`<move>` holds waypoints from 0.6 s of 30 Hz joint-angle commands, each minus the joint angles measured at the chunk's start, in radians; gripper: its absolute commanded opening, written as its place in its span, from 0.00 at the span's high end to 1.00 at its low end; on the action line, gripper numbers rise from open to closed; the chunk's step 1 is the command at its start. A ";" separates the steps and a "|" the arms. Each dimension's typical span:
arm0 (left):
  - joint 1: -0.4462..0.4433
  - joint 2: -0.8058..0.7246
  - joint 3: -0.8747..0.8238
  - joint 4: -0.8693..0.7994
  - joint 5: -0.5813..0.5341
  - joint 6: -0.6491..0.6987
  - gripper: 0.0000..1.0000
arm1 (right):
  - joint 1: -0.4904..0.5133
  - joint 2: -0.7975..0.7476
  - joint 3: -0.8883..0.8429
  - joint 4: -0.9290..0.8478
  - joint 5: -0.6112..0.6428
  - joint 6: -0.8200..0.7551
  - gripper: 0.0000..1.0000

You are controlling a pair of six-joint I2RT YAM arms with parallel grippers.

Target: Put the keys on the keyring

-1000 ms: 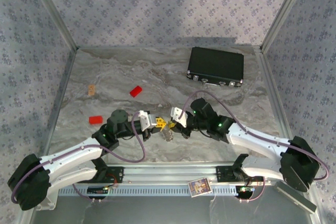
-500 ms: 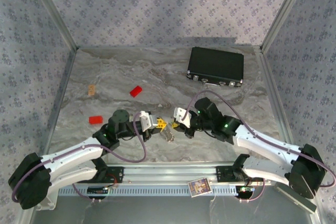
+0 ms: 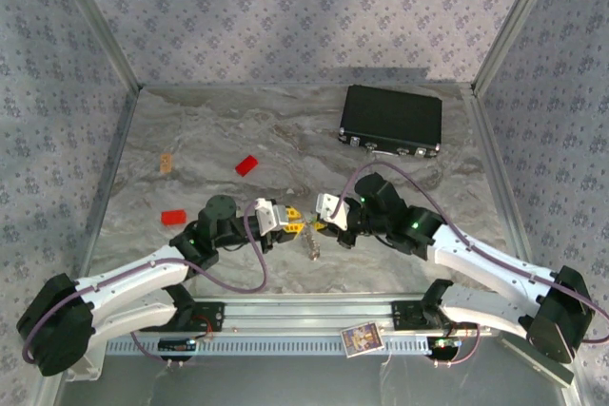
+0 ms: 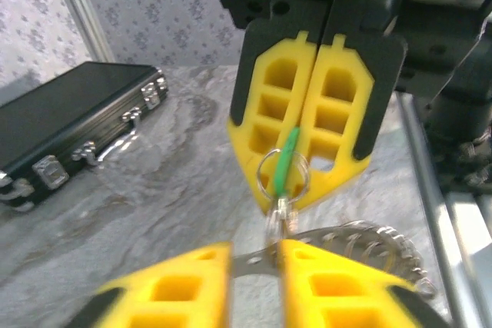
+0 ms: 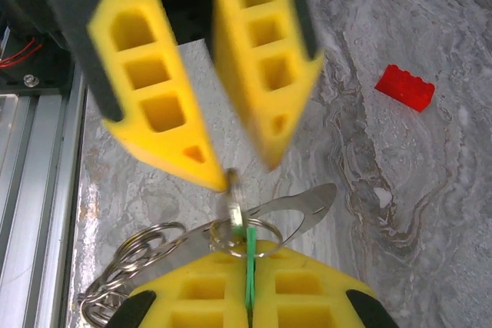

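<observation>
Far right was blocked by the black case [image 3: 391, 121]. Left of case: open marble [image 3: 304, 140], bar a red block [image 3: 246, 164]; second red block [image 3: 173, 217] and tan chip [image 3: 166, 163] further left. Nearer than case: left gripper [image 3: 291, 226] and right gripper [image 3: 315, 225] sat tip to tip, green key [image 4: 286, 160] and keyring [image 3: 309, 246] bridging them; no way through.

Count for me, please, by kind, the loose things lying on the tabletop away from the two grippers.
Red blocks: 2
Tan block: 1
Black case: 1
Total: 4
</observation>
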 commanded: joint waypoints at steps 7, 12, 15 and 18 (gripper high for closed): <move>0.001 -0.100 -0.022 0.047 -0.174 -0.012 0.54 | -0.012 -0.004 0.099 -0.095 0.072 -0.072 1.00; 0.000 -0.238 -0.033 0.028 -0.429 -0.041 0.48 | -0.007 0.070 0.156 -0.049 0.029 -0.078 1.00; 0.002 -0.329 -0.030 -0.011 -0.617 -0.061 0.44 | 0.009 0.143 0.185 0.057 -0.022 -0.055 1.00; 0.009 -0.413 -0.023 -0.059 -0.777 -0.077 0.41 | 0.046 0.243 0.244 0.129 -0.053 -0.050 1.00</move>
